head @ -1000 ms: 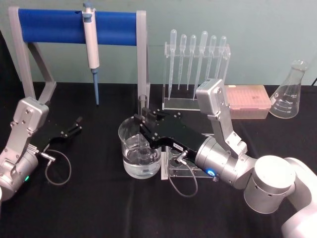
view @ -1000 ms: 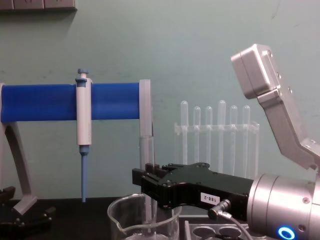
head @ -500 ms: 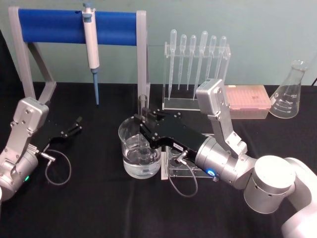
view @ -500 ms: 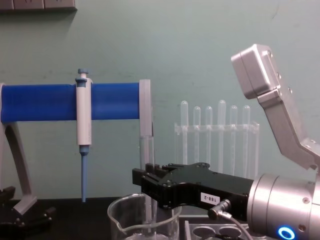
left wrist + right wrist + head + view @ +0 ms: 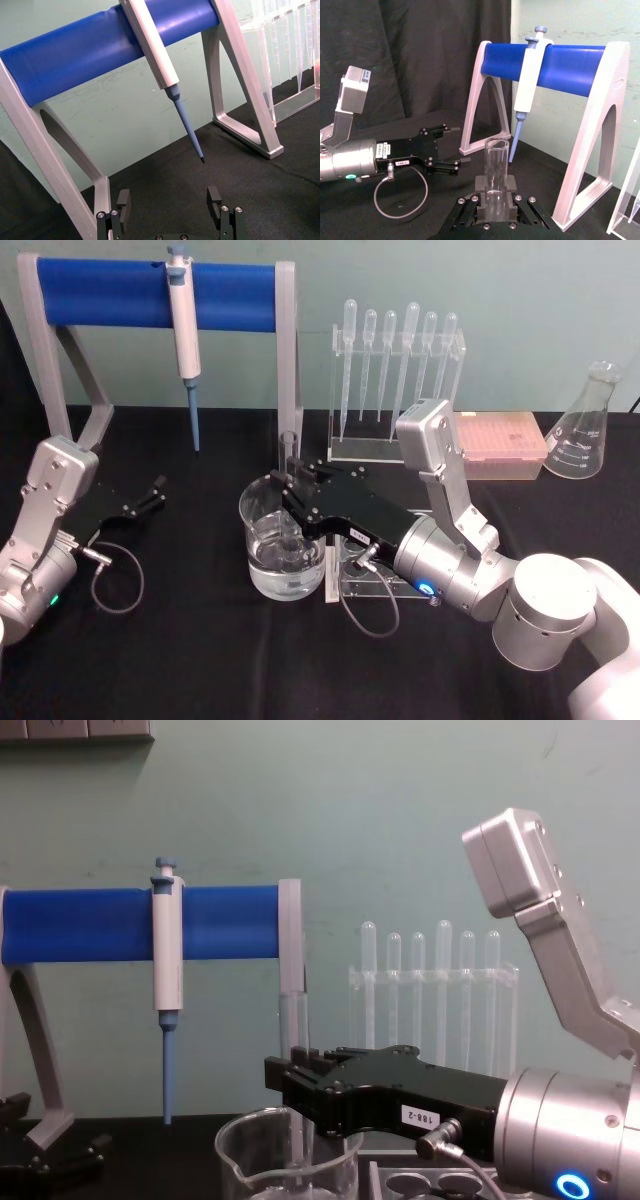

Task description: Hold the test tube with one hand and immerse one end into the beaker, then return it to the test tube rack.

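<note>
Right end effector is pinching the test tube upright. From its own wrist cam you can see the fingers pressed onto the glass low down, with the open rim poking up above them. The beaker sits directly under the fingertips, and the tube's lower end runs down inside it. I think it's into the water, but the glass-on-glass makes that hard to call.

What I'd worry about from here:
- The tube is near the middle of the beaker, left to right. Pull back toward the test tube rack before lifting clear and it'll clip the rim, so you get a tipped beaker and water all over the counter.
- It's wet, smooth glass in a small pinch. Any tilt or jolt and it could slide through the fingers.
- The rack is tucked right under the end effector's body, just behind the fingertips. The holes are small, so a slightly off-vertical tube will catch an edge instead of dropping in.

Left end effector is parked well off to the working one's far side, low over the counter, with its fingers spread and nothing in them.

Readable writing: a white sticker on the right end effector says "188-2". The Erlenmeyer flask has graduation marks, but I can't read them.
</note>
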`<move>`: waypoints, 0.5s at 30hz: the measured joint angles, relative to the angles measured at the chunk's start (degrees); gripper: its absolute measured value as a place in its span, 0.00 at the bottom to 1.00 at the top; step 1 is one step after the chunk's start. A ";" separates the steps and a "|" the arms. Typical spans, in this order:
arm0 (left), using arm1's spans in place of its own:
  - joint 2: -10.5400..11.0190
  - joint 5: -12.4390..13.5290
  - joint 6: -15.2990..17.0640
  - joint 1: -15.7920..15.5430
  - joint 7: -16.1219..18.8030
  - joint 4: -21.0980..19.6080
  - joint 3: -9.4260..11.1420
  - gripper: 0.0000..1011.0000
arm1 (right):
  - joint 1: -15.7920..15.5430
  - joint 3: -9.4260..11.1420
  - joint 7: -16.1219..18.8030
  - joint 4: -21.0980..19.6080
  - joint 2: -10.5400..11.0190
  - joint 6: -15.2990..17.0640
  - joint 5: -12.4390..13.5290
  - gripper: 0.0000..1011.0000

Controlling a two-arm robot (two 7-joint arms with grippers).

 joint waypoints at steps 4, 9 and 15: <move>0.00 0.00 0.00 0.00 0.00 0.00 0.00 0.99 | 0.00 0.00 0.00 0.00 0.00 0.00 0.00 0.22; 0.00 0.00 0.00 0.00 0.00 0.00 0.00 0.99 | 0.00 0.00 0.00 0.00 0.00 0.00 0.00 0.22; 0.00 0.00 0.00 0.00 0.00 0.00 0.00 0.99 | 0.00 0.00 0.00 0.00 0.00 0.00 0.00 0.22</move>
